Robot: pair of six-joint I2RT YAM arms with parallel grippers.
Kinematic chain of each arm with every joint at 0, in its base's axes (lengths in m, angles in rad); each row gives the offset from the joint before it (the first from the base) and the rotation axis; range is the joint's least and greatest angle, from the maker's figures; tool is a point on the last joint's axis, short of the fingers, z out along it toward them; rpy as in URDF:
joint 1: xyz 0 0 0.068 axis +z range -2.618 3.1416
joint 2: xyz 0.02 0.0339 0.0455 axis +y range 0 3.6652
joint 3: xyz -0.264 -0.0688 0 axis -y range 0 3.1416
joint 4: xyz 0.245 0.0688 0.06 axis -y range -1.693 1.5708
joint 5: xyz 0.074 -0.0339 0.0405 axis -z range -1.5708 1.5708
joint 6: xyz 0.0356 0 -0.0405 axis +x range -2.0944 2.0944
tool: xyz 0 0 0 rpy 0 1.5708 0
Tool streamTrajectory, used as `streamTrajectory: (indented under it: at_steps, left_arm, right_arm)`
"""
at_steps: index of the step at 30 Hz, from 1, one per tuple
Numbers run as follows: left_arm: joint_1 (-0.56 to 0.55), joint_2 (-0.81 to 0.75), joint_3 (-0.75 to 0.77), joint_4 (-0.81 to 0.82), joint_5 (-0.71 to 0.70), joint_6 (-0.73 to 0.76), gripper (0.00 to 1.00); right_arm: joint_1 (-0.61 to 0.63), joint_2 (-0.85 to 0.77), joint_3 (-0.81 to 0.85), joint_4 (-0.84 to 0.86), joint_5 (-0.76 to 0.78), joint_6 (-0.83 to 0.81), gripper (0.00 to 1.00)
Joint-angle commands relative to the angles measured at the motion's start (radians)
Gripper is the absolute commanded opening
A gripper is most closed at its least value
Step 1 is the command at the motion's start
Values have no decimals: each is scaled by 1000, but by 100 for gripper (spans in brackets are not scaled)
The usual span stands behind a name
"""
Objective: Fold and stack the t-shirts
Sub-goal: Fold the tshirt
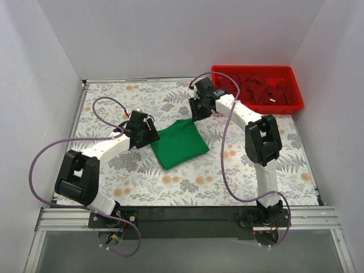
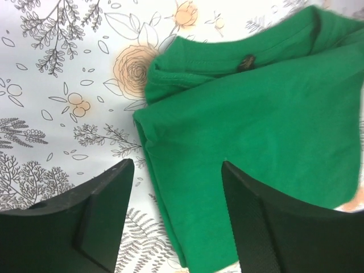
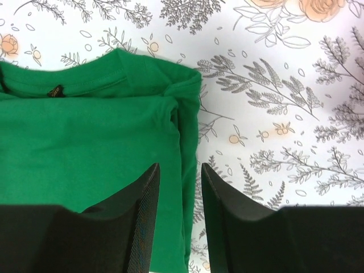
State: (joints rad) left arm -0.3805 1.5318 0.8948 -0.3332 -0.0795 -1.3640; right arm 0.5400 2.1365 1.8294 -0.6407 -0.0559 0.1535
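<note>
Folded bright green cloth t-shirt is lying between released left end effector and slightly parted right end effector.

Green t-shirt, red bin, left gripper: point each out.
green t-shirt [image 1: 181, 145], top external view, middle of the folded cloth.
red bin [image 1: 250, 68], top external view, far rim.
left gripper [image 2: 177, 166], left wrist view, midway between fingertips.

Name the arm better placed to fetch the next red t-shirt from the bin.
Right. The right claw is nearer the red bin of dark red t-shirts; the left claw sits beyond the green t-shirt.
</note>
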Motion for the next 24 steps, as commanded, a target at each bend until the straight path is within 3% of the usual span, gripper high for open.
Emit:
streamTrajectory:
  at_steps: [1, 7, 15, 24]
  left_arm:
    - [6, -100, 15, 40, -22, 71, 60]
    - [5, -154, -68, 83, 24, 140, 62]
    - [8, -43, -39, 102, -95, 183, 64]
    - [9, 60, 20, 135, -43, 272, 63]
  right_arm:
    - [-8, -110, -71, 58, -22, 23, 36]
    - [-11, -207, -278, 203, -154, 53, 36]
    - [-21, -288, -498, 315, -245, 75, 36]
    - [-61, -329, -500, 349, -257, 8, 37]
